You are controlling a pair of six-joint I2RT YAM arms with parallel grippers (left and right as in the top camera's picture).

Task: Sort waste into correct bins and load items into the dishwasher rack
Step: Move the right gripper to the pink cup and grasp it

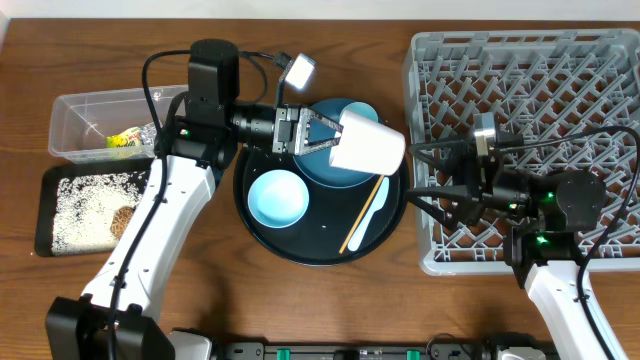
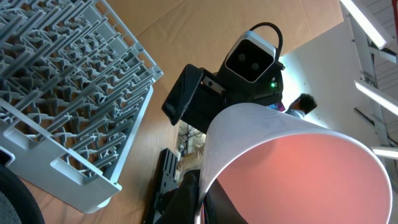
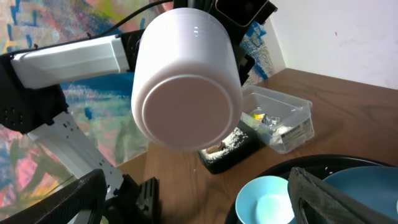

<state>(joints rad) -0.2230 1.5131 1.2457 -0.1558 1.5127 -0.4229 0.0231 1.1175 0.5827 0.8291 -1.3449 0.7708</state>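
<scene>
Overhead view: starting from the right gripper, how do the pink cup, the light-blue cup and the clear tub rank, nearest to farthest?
From the right gripper:
1. Pink cup, held above the round tray.
2. Light-blue cup, on that tray.
3. Clear tub, beyond the left arm.

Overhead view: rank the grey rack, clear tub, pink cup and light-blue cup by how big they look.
1. grey rack
2. clear tub
3. pink cup and light-blue cup look alike; the pink one is raised nearer the camera, so unranked.

Wood table (image 1: 300, 305) w/ clear tub (image 1: 100, 97), black tray (image 1: 45, 212), round tray (image 1: 330, 237), grey rack (image 1: 540, 90).
</scene>
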